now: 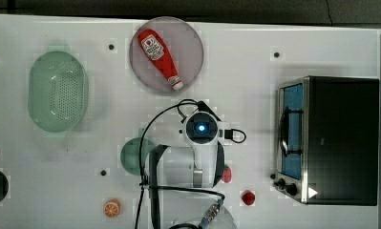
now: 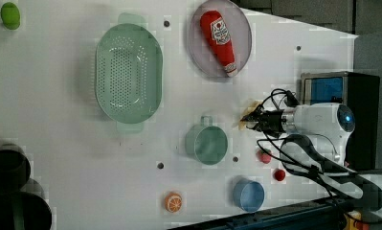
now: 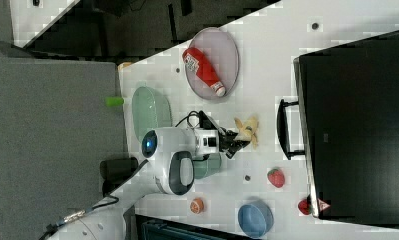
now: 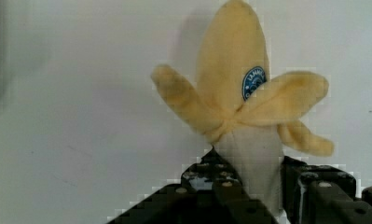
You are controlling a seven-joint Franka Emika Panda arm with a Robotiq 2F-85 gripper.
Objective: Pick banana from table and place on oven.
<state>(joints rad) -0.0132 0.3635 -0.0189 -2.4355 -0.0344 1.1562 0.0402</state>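
A plush banana [image 4: 235, 79] with peeled-back yellow flaps and a blue sticker lies on the white table [image 1: 255, 71]. My gripper [image 4: 251, 182] is shut on its pale peeled end, with a black finger pressed against each side. In the right view the banana [image 3: 248, 130] lies just beyond the gripper [image 3: 238, 141], between the arm and the oven's handle. The left view has the banana [image 2: 243, 123] at the gripper [image 2: 252, 120] tip. The oven [image 1: 343, 138], black-topped with a blue glass door, stands at the top view's right.
A ketchup bottle [image 1: 158, 52] lies on a grey plate [image 1: 188, 43]. A green colander [image 1: 58, 90] sits at the top view's left. A green cup [image 2: 207, 143], a blue bowl [image 2: 249, 194], an orange slice [image 1: 112, 208] and a strawberry [image 3: 276, 177] surround the arm.
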